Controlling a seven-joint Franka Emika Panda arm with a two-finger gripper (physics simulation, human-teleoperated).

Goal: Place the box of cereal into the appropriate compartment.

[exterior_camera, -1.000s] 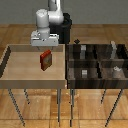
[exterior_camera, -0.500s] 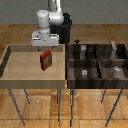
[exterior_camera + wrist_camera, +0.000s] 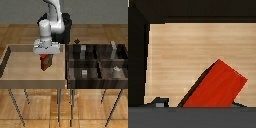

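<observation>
The arm has come down since a second ago: I am seeing it lower over the pale tray [image 3: 15,75] on the exterior view's left, with the box of cereal [image 3: 45,62] under the gripper [image 3: 46,56]. From this view I am reading the fingers as narrowed onto the box's top edge, the box still standing upright on the tray floor. The four-section bin [image 3: 70,75] is sitting just beside the tray on the exterior view's right, and the appropriate compartment [image 3: 83,51], with its tall pale block, is lying in the far row.

Through the wrist view, the red box [image 3: 215,85] is tilting across the frame over bare wood. I am judging it light, stiff and smooth-sided, so I am favouring a pinch across its thin faces, near the middle.
</observation>
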